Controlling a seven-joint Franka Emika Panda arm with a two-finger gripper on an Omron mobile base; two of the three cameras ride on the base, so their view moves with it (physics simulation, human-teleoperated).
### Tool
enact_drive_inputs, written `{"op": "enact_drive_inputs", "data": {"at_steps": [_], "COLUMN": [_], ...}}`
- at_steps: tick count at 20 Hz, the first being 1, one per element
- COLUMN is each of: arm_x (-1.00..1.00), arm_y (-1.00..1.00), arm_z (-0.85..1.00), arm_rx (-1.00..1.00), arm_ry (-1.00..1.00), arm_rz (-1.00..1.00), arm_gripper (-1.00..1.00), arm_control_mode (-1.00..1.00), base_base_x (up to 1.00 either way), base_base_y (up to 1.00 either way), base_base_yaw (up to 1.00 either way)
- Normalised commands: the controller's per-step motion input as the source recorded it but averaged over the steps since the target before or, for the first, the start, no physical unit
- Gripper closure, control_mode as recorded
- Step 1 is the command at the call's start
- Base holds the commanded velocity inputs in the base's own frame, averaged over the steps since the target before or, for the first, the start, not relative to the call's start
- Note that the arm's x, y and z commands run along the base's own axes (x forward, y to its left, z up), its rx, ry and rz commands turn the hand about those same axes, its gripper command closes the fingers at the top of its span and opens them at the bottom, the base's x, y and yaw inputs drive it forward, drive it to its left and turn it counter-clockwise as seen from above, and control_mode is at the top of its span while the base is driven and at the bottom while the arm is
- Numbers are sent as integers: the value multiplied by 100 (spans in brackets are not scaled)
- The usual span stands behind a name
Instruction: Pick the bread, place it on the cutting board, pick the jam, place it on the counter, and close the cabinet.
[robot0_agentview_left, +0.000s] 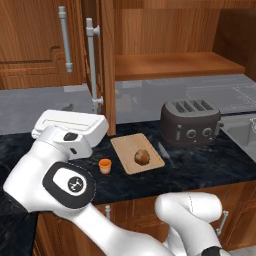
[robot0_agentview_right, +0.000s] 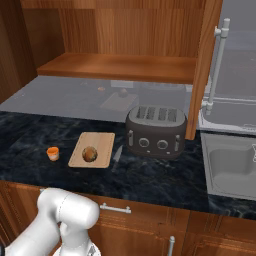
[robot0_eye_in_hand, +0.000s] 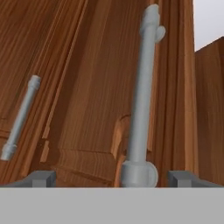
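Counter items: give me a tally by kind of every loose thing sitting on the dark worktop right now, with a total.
Bread: 1, on the board
Cutting board: 1
Jam jar: 1, left of the board
Toaster: 1
Knife: 1, between board and toaster
Total: 5

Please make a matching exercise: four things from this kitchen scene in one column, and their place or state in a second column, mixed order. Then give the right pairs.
Things:
1. bread
2. jam
3. cabinet door
4. toaster

Places or states:
A. standing open
B. on the counter, left of the cutting board
C. on the cutting board
D. on the counter, right of the cutting board

Pairs: 1-C, 2-B, 3-A, 4-D
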Motion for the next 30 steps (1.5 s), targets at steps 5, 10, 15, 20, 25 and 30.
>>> {"op": "enact_drive_inputs", "data": {"at_steps": [5, 10, 15, 20, 25, 30], "arm_x": [5, 4, 6, 15, 13, 8], "arm_y": [-11, -16, -17, -13, -20, -33], "arm_z": [0, 0, 0, 0, 0, 0], "arm_rx": [0, 0, 0, 0, 0, 0], "arm_ry": [-2, -1, 0, 0, 0, 0], "arm_rz": [-8, -6, -3, -3, -1, 0], "arm_gripper": [-100, -100, -100, -100, -100, -100], "arm_control_mode": [-100, -100, -100, -100, -100, -100], "base_base_x": [0, 0, 0, 0, 0, 0], "base_base_y": [0, 0, 0, 0, 0, 0], "base_base_yaw": [0, 0, 0, 0, 0, 0]}}
